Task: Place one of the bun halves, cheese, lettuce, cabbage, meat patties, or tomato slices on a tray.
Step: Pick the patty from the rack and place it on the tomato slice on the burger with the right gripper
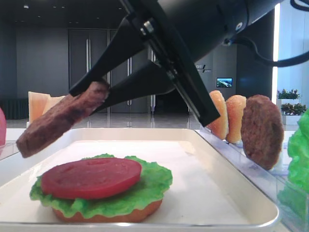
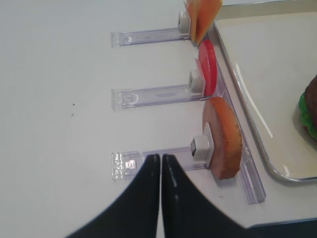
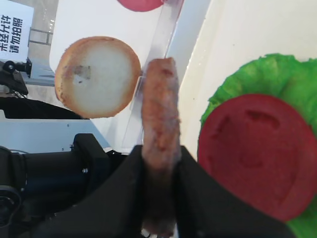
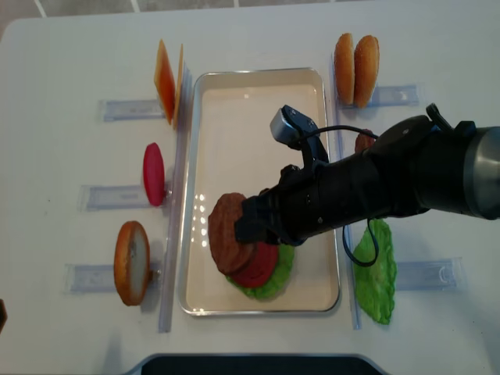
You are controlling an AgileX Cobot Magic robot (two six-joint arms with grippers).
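The right gripper has its jaws clamped on the edge of a meat patty, held tilted above the tray, over the far-left part of the stack. In the tray sits a flat bun base carrying lettuce and a tomato slice. The right arm reaches in across the tray's right rim. Left of the tray, clear racks on the desk hold cheese, a second tomato slice and a bun half. A white sign bears Chinese characters. The left gripper, jaws together, empty, hovers beside that bun half.
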